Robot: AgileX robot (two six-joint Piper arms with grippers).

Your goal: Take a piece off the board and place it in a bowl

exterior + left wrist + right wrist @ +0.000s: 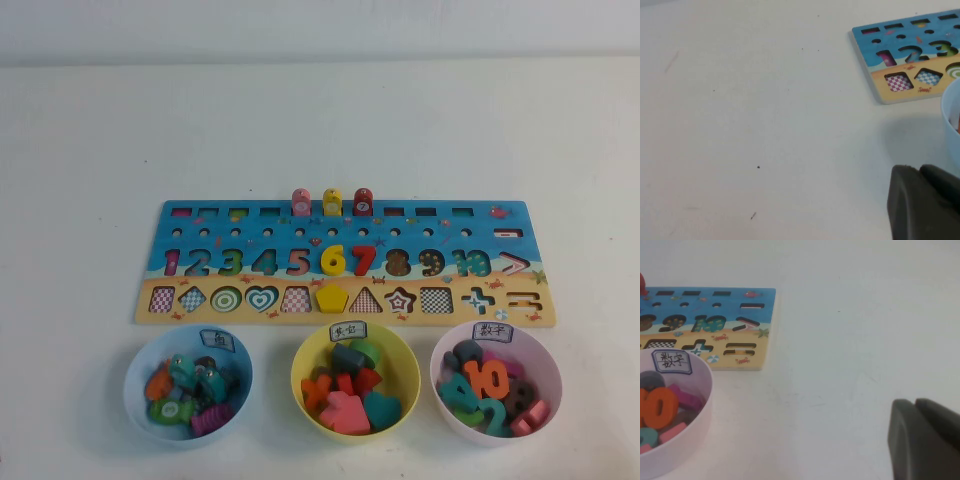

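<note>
**Red peg standing in the board's top row, both arms held back**

The piece [363, 203], a small red arch-topped peg with a pale round mark on its face, is seen upright in the top row of the board [340, 262], at the right end of a row of three. It is judged to be light, rigid and probably wooden, with a smooth painted skin that could slip under a weak pinch. Its exposed upper half is the natural place to be gripped, across the flat faces, and a straight upward lift is likely needed to free it from its slot.

The yellow peg [332, 203] stands just beside it on the left, and the pink peg [301, 202] beyond that; the narrow gap to the yellow one is what could be knocked by a finger. On the right side the row is free of pegs.

The light blue bowl [187, 385] sits near the board's front edge at the left, already holding several pieces, with a white tag on its far rim. The yellow bowl [355, 383] and the pink bowl [496, 381] stand alongside it, apart from one another.

The right gripper [926, 440] is held over bare table to the right of the board, fully closed and holding nothing. The left gripper [922, 202] hangs near the blue bowl's outer side; it too is fully closed. Only the left one just appears in the high view.
</note>
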